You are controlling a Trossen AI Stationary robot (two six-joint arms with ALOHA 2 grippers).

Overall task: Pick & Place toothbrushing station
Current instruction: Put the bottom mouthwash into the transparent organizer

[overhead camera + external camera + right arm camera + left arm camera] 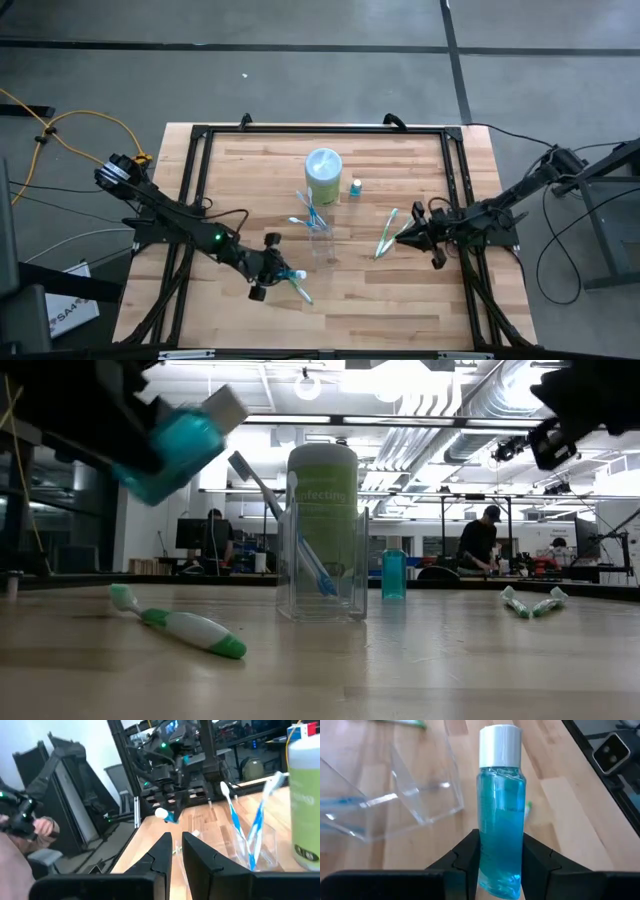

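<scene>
The bench [260,170] is pale butcher-block wood in long strips, edged by a black metal frame [320,129]. Around it the floor [300,70] is smooth grey concrete crossed by dark seam lines, with a yellow cable [75,130] coiling over it on one side and a white box [70,305] lying near the corner. Seen level across the bench, the room behind is a large open workshop: a white ceiling with exposed ducts [450,410] and bright strip lights [340,420], desks with monitors [195,532] along the back, and two people [485,540] standing among them
</scene>
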